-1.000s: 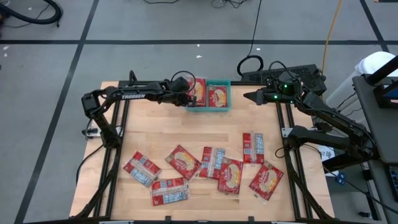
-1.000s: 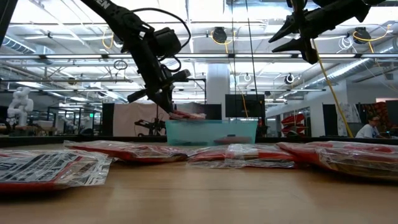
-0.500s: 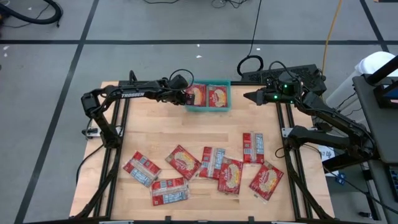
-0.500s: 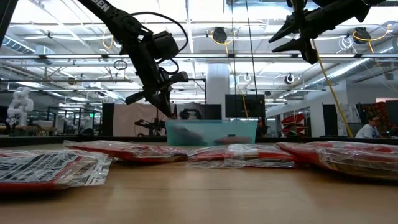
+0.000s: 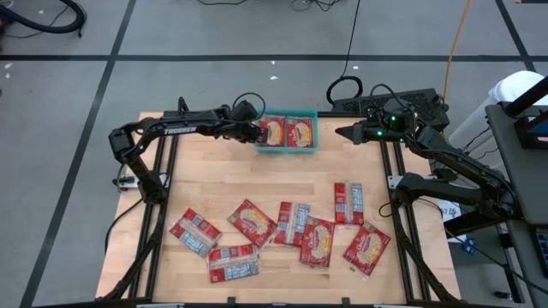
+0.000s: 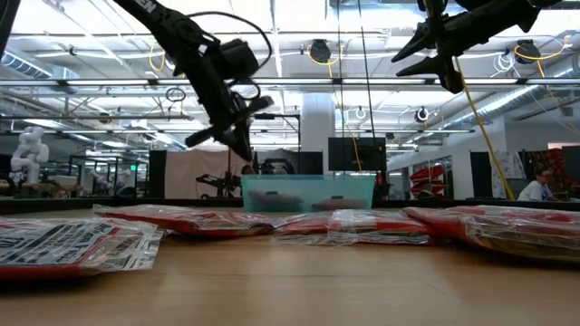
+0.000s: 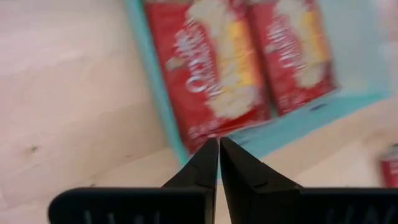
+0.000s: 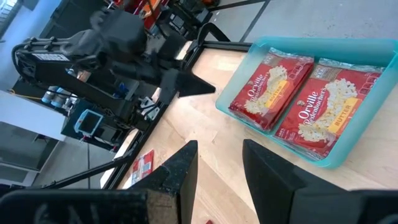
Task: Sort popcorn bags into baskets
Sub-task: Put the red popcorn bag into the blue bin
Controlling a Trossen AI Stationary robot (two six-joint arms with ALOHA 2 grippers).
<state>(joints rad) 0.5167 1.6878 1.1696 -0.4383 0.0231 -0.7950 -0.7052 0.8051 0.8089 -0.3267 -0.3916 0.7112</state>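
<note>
The teal basket (image 5: 288, 133) sits at the far edge of the wooden table (image 5: 205, 180), and all positions below are given relative to it. Inside the basket lie two popcorn bags side by side, red faces up: the left bag (image 5: 272, 131) and the right bag (image 5: 299, 133). The right wrist view shows both flat on the basket floor, touching along their long edges.

The left gripper (image 5: 256, 131) hangs over the basket's left wall, above the table surface. Its jaws are closed tip to tip and hold nothing; the left wrist view shows the two dark fingers (image 7: 208, 163) pressed together over the basket's corner.

The right gripper (image 5: 340, 133) is to the right of the basket, raised well above the table. Its jaws stand parted and empty, as the right wrist view shows (image 8: 219, 163).

Seven further popcorn bags (image 5: 300, 227) lie scattered on the near half of the table, well apart from the basket, some overlapping. Some show red fronts, others printed backs, such as one (image 5: 233, 263) at the near edge.
</note>
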